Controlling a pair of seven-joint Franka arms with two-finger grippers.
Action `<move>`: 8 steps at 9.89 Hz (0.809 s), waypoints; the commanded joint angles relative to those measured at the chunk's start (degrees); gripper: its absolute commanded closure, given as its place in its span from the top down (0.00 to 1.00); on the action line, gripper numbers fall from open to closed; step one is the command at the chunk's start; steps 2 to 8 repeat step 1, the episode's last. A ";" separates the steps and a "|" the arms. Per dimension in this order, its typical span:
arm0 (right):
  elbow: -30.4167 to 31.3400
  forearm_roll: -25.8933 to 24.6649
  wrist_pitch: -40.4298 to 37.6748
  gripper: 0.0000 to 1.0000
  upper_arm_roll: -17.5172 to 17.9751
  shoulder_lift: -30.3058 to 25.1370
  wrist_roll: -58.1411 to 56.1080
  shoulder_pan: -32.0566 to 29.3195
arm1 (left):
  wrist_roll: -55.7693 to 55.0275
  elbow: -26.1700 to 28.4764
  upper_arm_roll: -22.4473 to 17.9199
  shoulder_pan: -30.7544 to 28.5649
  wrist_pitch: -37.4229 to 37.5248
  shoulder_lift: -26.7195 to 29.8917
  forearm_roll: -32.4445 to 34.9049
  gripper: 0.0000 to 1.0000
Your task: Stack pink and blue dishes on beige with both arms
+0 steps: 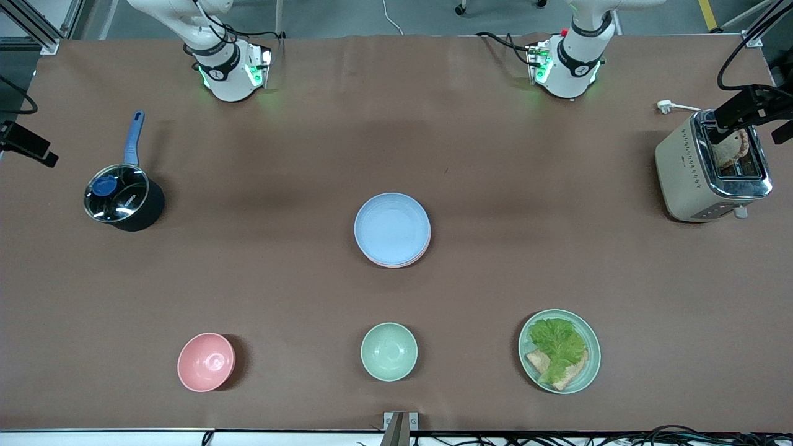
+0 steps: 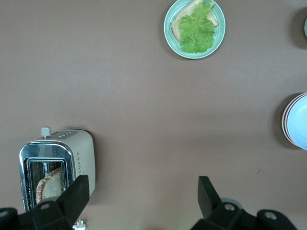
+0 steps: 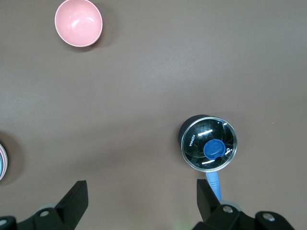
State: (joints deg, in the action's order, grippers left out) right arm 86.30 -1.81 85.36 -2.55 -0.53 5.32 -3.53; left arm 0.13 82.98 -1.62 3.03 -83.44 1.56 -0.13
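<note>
The blue plate [image 1: 391,228] looks matte, smooth plastic. Toward the left arm's end from it, the toaster [image 1: 707,168] shows glossy chrome metal over satin beige sides. The brown table cover [image 1: 260,272] looks matte.

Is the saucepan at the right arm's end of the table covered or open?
Covered. A glass lid with a blue knob sits flat on the dark saucepan, glinting in the right wrist and front views.
</note>
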 commanded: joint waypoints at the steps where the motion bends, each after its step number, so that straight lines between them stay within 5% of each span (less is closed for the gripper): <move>1: -0.08 -1.18 -0.02 1.00 0.96 -0.79 -0.75 -0.52 | 0.13 1.66 -0.05 -0.13 -0.32 -0.24 -0.93 1.00; 8: -0.08 -1.18 -0.02 1.00 0.96 -0.79 -0.75 -0.52 | 0.13 1.66 -0.05 -0.13 -0.32 -0.24 -0.93 1.00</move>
